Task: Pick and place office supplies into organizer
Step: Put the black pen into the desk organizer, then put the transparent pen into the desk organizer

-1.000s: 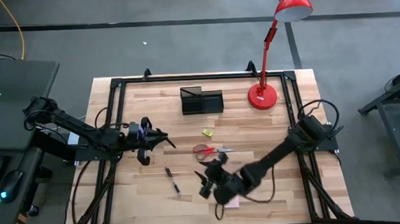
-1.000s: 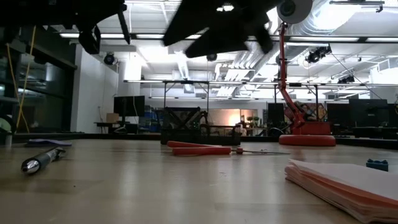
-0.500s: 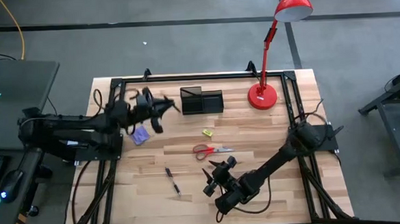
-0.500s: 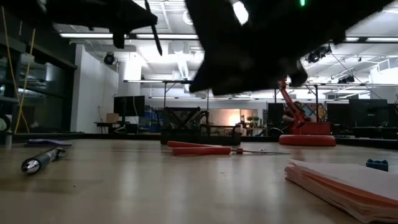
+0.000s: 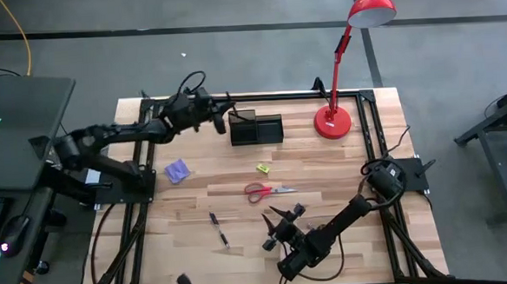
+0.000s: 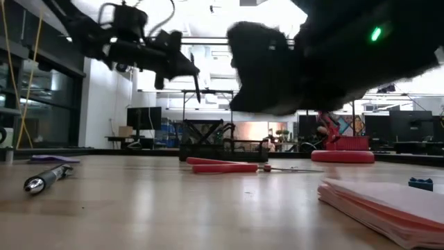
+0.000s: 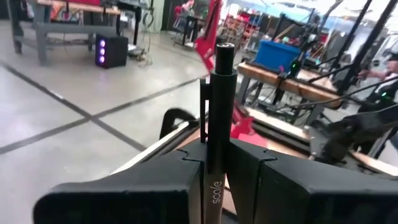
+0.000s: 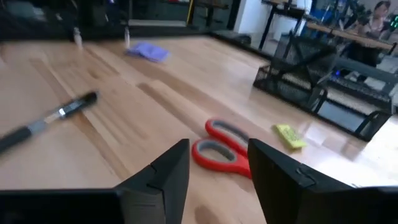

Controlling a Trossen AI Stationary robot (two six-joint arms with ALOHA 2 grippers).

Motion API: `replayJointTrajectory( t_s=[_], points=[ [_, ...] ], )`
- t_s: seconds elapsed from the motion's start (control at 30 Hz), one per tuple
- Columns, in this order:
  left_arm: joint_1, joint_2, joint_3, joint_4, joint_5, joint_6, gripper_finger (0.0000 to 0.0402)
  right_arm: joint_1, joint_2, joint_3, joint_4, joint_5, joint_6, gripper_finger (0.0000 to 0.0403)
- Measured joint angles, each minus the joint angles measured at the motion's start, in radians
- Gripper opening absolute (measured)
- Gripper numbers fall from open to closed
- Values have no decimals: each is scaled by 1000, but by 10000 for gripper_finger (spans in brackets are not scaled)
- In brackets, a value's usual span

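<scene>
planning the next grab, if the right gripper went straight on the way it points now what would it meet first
Most likely the scissors: in the right wrist view their red handles lie just ahead between the open fingers of the right gripper. Depth is hard to judge; the yellow piece lies beyond.

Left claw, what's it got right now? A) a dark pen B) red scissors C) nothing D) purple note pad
A: the left wrist view shows the left claw shut on a dark pen standing up between its fingers, while the red scissors and purple note pad lie on the table.
</scene>
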Motion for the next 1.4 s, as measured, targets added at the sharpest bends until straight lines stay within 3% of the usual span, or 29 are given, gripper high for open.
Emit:
replayJointTrajectory(
  t_s=[0.23,0.63,1.0,1.27,1.4],
  points=[
    [26,193,116,15,3,5,25,33,-51,1,11,66,-54,142],
    [23,369,196,-15,-57,29,31,54,-61,1,21,94,-72,142],
    [23,385,196,-30,10,-28,133,53,-61,1,20,94,-71,145],
    [23,383,196,-39,11,-27,153,53,-61,1,23,90,-70,147],
    [16,351,196,-32,77,-27,153,53,-61,1,16,83,-70,145]
  ],
)
